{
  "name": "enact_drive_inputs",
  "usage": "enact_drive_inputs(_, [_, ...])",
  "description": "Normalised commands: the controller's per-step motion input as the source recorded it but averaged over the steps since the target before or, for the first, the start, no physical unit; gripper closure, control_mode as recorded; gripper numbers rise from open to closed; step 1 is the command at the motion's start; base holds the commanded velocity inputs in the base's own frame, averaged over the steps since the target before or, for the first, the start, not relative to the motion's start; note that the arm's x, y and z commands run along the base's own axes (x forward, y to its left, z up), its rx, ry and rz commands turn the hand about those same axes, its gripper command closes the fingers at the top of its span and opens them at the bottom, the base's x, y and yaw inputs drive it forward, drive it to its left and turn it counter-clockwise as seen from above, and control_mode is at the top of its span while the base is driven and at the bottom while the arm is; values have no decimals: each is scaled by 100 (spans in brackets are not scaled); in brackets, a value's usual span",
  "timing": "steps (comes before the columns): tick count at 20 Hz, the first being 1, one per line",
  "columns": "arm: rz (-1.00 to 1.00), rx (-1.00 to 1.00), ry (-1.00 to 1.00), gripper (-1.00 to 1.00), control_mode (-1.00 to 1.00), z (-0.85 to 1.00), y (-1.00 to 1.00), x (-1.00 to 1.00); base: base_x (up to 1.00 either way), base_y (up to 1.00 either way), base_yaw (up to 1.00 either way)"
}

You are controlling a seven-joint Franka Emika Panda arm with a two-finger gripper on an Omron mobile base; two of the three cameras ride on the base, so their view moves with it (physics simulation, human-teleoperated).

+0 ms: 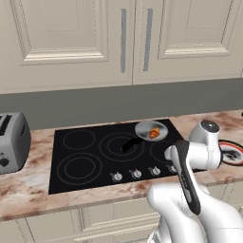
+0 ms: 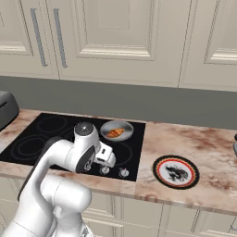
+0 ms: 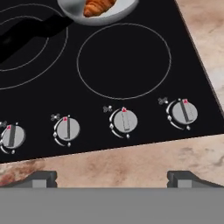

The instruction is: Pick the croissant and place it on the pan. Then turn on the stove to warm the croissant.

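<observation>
The orange-brown croissant [image 1: 154,133] [image 2: 115,133] [image 3: 98,6] lies in the small grey pan [image 1: 144,128] [image 2: 126,127] [image 3: 124,14], which rests on the back right burner of the black stove [image 1: 90,149] [image 2: 41,136] [image 3: 122,61]. The pan's black handle [image 3: 30,33] points toward the stove's middle. My gripper [image 3: 113,178] is open with nothing between its tips. It hovers over the counter's front edge, just before the row of silver knobs. The two right-hand knobs [image 3: 124,121] [image 3: 184,112] lie directly ahead of it.
A round red-rimmed plate [image 1: 233,151] [image 2: 176,171] lies on the marble counter right of the stove. A grey toaster [image 1: 12,142] [image 2: 6,109] stands at the left. Cream cabinets hang above the grey backsplash.
</observation>
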Motion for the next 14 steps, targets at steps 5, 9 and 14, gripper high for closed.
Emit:
enact_drive_inputs(5, [0, 0, 4, -100, -100, -9, 0, 0, 0, 0, 0])
enact_drive_inputs(9, [0, 0, 5, -100, -100, -12, 0, 15, 0, 0, 0])
enact_drive_inputs(14, [1, 0, 3, -100, -100, -8, -5, 40, 0, 0, 0])
